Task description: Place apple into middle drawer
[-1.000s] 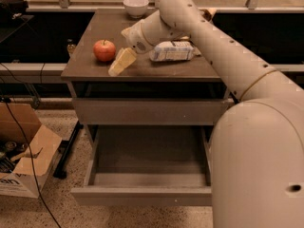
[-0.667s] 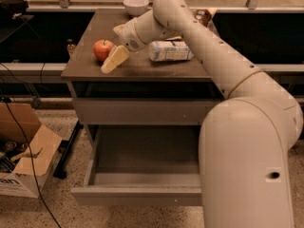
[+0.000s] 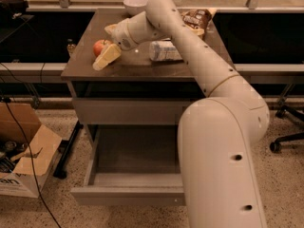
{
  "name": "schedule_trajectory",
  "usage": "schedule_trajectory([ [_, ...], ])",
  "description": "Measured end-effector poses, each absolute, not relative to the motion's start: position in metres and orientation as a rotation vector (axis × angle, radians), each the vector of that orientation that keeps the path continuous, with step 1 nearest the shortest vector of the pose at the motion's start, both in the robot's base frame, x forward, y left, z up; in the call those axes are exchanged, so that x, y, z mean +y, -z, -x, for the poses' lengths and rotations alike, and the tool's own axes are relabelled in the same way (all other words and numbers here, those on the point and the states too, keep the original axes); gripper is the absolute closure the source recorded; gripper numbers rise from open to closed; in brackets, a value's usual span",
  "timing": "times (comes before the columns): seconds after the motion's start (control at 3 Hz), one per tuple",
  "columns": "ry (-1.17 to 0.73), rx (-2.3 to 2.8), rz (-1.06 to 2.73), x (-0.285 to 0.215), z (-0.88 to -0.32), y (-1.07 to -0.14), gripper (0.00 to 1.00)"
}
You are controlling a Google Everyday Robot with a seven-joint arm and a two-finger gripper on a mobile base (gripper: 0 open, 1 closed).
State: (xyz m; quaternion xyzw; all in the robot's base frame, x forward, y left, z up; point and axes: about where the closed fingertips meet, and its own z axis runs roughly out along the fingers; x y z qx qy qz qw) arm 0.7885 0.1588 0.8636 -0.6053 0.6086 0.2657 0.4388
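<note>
The apple [image 3: 98, 46], small and red-orange, sits on the cabinet top [image 3: 128, 65] near its left side. My gripper [image 3: 102, 47] is at the apple, with one pale finger [image 3: 107, 56] in front of it and the other behind it. The fingers are spread and the apple lies between them, partly hidden by the near finger. The middle drawer [image 3: 137, 151] is pulled out below the top, showing its grey floor and side walls with nothing in it. My arm reaches across the top from the right.
A white bowl [image 3: 135, 4] stands at the back of the top. A plastic bottle [image 3: 165, 51] lies on its side right of the apple, and a snack bag [image 3: 197, 18] lies at back right. A cardboard box [image 3: 26, 158] and cables are on the floor left; a chair base [image 3: 285, 139] is right.
My gripper has moved left across the top, from just right of the apple to straddling it. The apple and the drawer have not moved.
</note>
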Motion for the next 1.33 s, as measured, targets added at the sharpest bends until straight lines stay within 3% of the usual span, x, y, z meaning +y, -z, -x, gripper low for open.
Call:
schedule_trajectory([
  [0.67, -0.708, 1.528, 1.477, 0.166, -0.804, -0.853, 0.41],
  [1.0, -0.698, 1.528, 1.471, 0.163, -0.802, -0.860, 0.72],
  [1.33, -0.683, 1.525, 1.465, 0.158, -0.798, -0.868, 0.95],
])
